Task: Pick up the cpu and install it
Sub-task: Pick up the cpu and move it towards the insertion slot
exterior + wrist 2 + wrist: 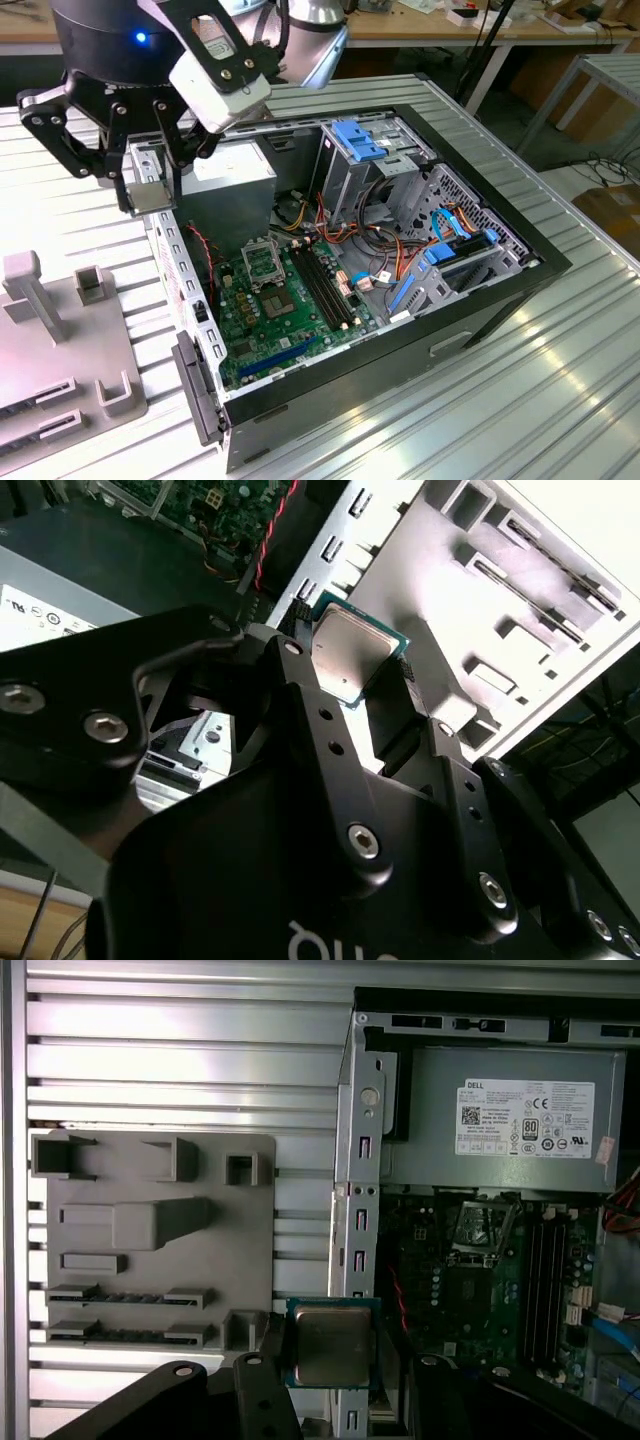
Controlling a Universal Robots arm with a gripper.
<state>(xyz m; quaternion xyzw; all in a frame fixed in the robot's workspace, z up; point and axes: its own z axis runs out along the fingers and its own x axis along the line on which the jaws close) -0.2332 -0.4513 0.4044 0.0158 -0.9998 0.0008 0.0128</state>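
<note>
The gripper [338, 1368] is clamped on the cpu [330, 1345], held aloft. Pick-up looks done; seating it in the socket [480, 1235], lower and off to one side, remains.

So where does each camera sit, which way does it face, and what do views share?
Exterior view: off the arm, raised, looking down into the open computer case on the ribbed table; gripper at the exterior view's upper left.
First wrist view: on the arm, looking down past the black fingers at the grey fixture plate and the motherboard.
Second wrist view: on the arm, looking along the gripper's links toward that plate.
Shared: both wrist views show the cpu held between the fingers.
</note>
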